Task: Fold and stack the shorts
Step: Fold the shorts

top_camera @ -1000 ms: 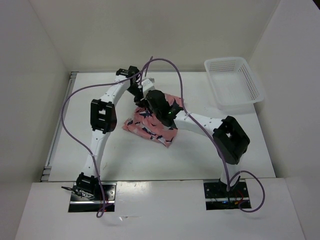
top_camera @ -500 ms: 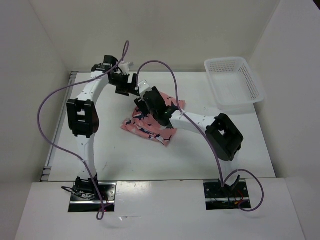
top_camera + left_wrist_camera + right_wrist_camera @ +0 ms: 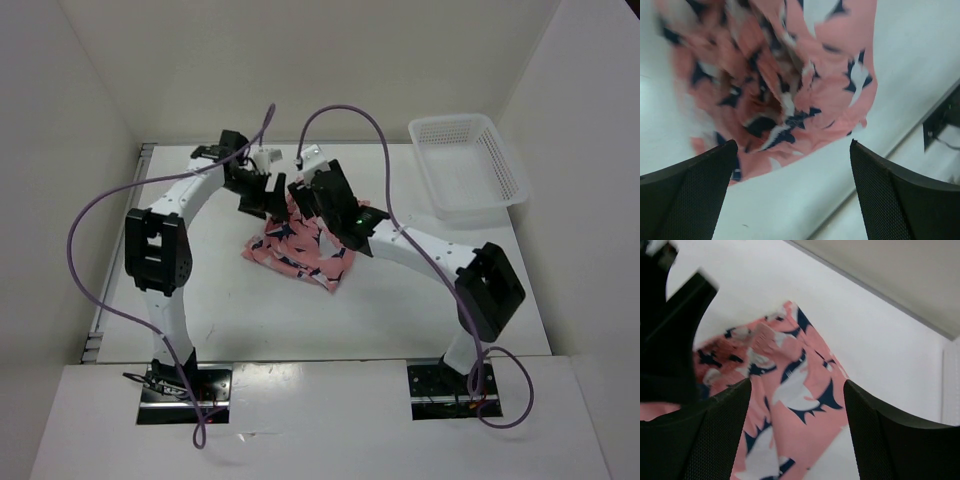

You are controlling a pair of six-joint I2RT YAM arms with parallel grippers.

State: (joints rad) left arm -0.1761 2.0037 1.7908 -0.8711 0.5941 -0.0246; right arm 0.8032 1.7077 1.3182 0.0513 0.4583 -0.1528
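Your left gripper [image 3: 792, 150] stands wide apart with nothing between its fingers. The shorts [image 3: 790, 90], blurred here, lie bunched on the table [image 3: 920, 60] just ahead of its tips. Your right gripper [image 3: 796, 385] is also spread and empty, with the shark-printed cloth directly beneath and ahead of it.

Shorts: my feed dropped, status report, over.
Left gripper open, right gripper open, neither holding. Shorts bunched up, lying beneath them. White basket far right, apart.

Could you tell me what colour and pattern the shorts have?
The shorts are salmon pink with navy-and-white shark-like shapes, clearest in the right wrist view.
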